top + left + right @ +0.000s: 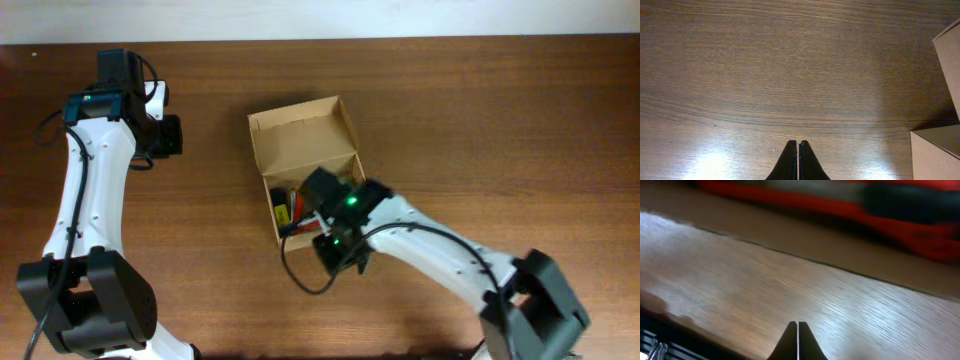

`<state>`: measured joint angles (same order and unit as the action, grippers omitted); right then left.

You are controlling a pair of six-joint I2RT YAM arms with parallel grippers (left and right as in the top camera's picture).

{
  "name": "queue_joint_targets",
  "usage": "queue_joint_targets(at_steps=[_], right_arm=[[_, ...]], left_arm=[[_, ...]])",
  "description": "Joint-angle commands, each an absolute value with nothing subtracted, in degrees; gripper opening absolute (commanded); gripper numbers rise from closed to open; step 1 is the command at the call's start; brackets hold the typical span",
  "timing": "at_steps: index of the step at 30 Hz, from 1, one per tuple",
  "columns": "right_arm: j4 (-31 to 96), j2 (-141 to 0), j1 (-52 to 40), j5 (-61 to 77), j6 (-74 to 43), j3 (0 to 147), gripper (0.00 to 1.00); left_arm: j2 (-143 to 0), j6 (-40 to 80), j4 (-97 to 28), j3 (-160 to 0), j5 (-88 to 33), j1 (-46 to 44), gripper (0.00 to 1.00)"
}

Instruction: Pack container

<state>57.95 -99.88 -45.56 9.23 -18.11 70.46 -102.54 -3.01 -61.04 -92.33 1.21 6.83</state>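
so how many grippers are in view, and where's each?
2. The left gripper, shut, hovers over bare table left of the cardboard box. The right gripper, shut, is at the box's near end. Neither is hidden.

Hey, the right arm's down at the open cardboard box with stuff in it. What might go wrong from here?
1. The right gripper, shut, is low at the container's front end; a sideways pull might snag the wall and drag the box.
2. Its black cable loops beside the box's front corner and could catch on it.
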Motion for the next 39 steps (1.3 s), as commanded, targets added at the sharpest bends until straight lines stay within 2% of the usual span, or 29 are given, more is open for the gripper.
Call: queue_joint_targets(at_steps=[1,17,25,33,39], right_arm=[[57.08,-101.75,-48.01,10.13,-18.74,69.97,0.04],[40.12,-104.66,-50.19,9.89,-18.74,70.13,0.04],[33.89,-106.37,-44.69,9.28,-18.96,70.15,0.04],[33.52,-106.37,-36.91,8.95,-16.34,70.19,0.04],[36.47,-106.37,-34.89,11.77,-12.10,70.78,0.04]], left_arm=[[-102.21,-3.90,-61.06,-92.90,0.34,6.92,0.02],[-102.21,-3.90,-61.12,-92.90,-0.32,6.92,0.02],[-102.21,-3.90,-61.82,-92.90,-0.32,6.92,0.02],[-102.21,-3.90,-61.91,-92.90,-0.32,6.92,0.02],[-102.21,-3.90,-61.82,-92.90,-0.30,6.92,0.02]])
